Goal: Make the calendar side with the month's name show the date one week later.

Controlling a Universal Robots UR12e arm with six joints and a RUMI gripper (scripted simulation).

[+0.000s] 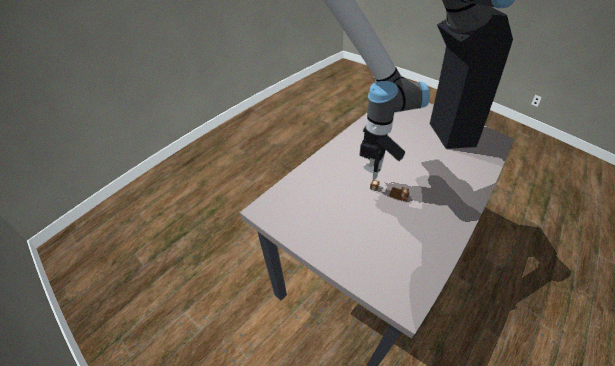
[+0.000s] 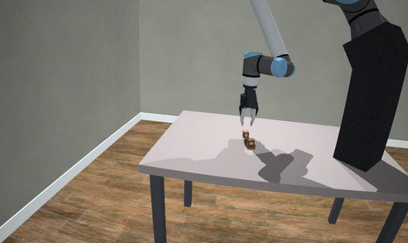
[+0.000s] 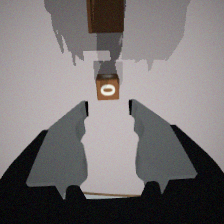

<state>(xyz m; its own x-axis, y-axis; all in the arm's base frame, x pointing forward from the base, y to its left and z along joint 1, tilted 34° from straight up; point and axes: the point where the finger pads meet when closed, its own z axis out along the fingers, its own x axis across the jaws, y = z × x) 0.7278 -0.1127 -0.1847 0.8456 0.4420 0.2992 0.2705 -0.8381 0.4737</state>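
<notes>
A small brown cube (image 3: 107, 88) with a white 0 on its top face lies alone on the table; it also shows in the top view (image 1: 375, 185) and in the exterior view (image 2: 245, 133). The brown calendar tray (image 1: 399, 193) stands just beyond it, with a second cube in it (image 2: 250, 143); the wrist view shows only its near end (image 3: 105, 16). My gripper (image 3: 108, 101) (image 2: 247, 123) hangs above the loose cube, fingers apart, with nothing between them. It also shows in the top view (image 1: 374, 175).
The arm's black base column (image 1: 469, 75) stands at the back right of the table (image 1: 377, 215). The arm's shadow falls across the table right of the tray.
</notes>
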